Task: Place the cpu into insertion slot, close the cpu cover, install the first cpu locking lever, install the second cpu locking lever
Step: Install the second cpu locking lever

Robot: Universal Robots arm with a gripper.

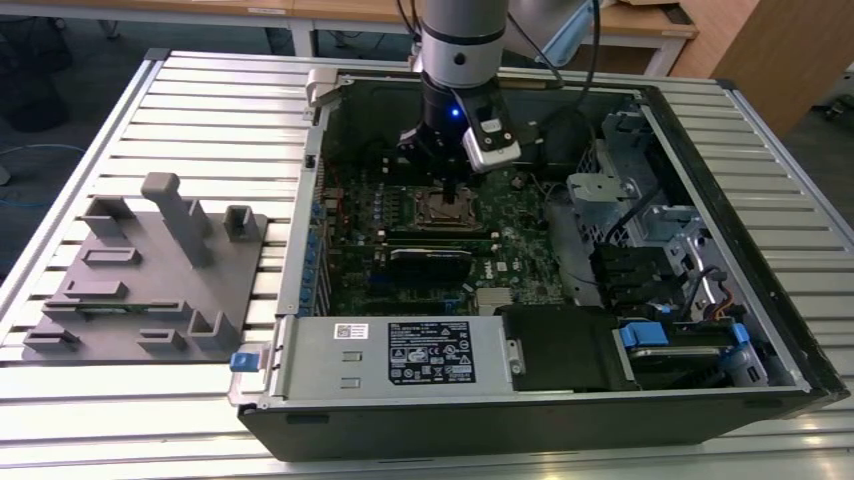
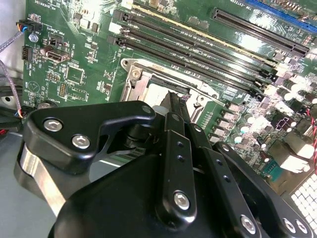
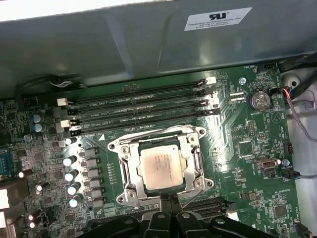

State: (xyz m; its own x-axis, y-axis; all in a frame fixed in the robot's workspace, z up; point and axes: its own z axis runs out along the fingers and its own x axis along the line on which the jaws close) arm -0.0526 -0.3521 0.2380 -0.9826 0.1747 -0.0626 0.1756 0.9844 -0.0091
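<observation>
Work surface: a table [image 1: 200,110] of pale metal slats running across the exterior view, ribbed all over.

On it, toward the exterior view's left, a grey fixture plate [image 1: 134,300] lies flat, carrying several upright grey blocks and posts of differing height.

Just beside it, toward the exterior view's right, an open computer case [image 1: 561,410] rests on its side, black-walled, its interior facing up. The two sit close together along one edge; whether they touch is unclear.
</observation>
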